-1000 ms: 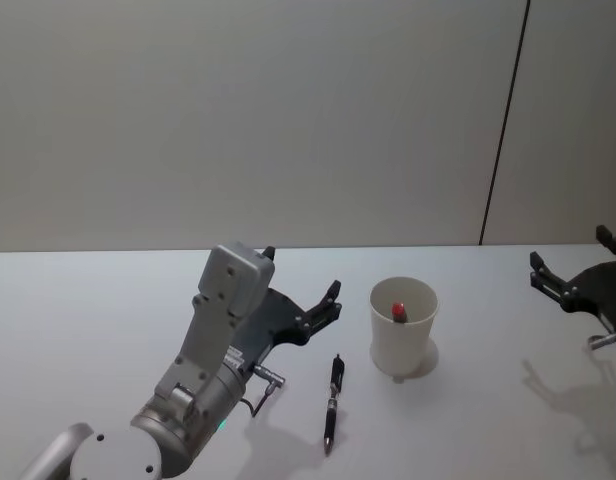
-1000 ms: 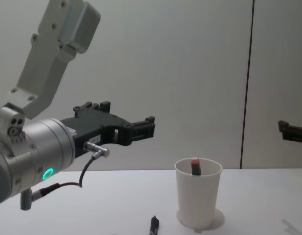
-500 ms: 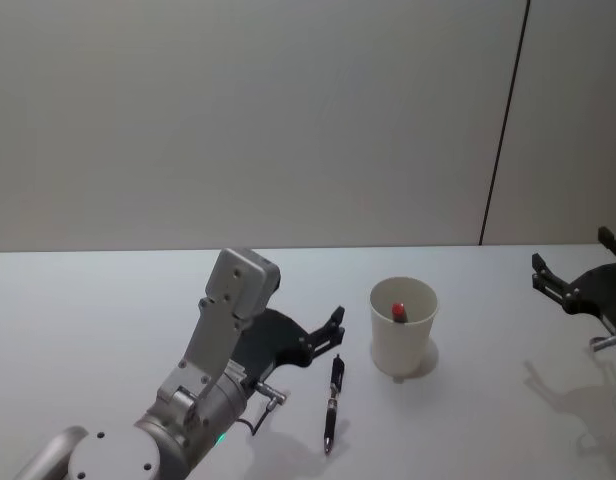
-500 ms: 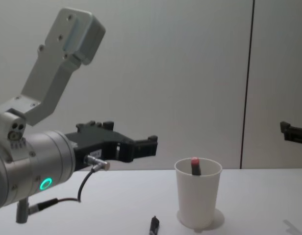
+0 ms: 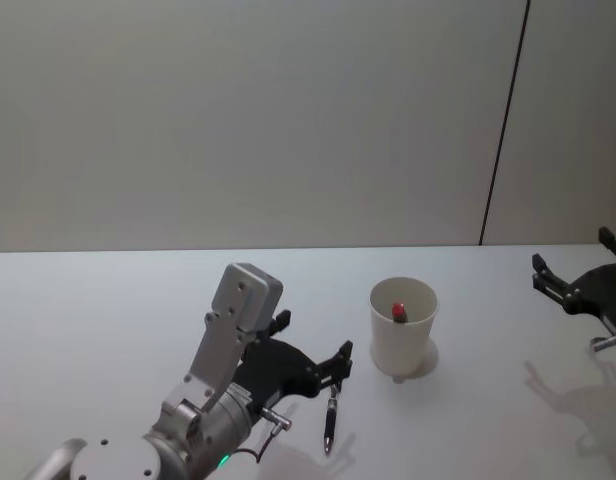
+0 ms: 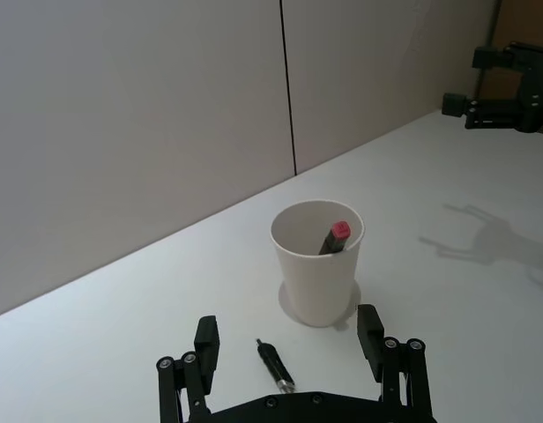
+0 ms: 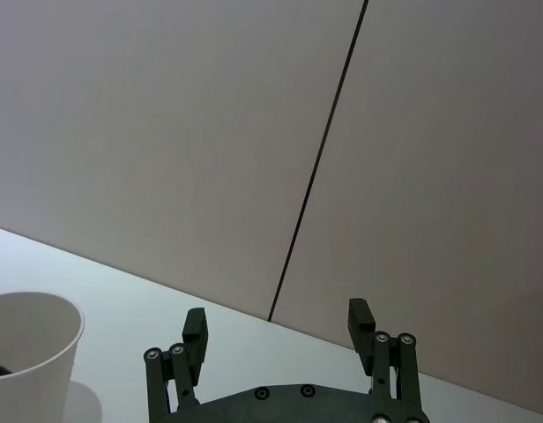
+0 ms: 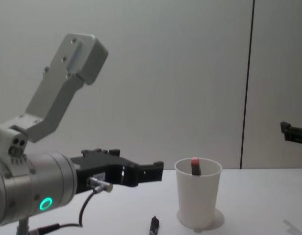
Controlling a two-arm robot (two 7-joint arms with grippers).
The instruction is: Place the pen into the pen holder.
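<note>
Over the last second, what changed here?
The left gripper dropped lower and moved forward toward the black pen on the table, jaws open, nothing taken hold of yet. The pen, the paper cup with a red-tipped marker inside, and the right gripper, open at the right edge, stayed put.

The pen holder [image 5: 403, 335] is plain white, unpatterned; the capped pen [image 5: 399, 313] inside it is dark with a pinkish-red top. The pen [image 5: 331, 418] at its seven o'clock is black. The left gripper [image 5: 313, 338] and right gripper [image 5: 571, 252] are matte black. The left arm [image 8: 28, 193] is silver-grey with a glowing green ring [image 8: 44, 203]. The desk [image 5: 88, 300] is white, the wall [image 5: 238, 120] pale grey.
</note>
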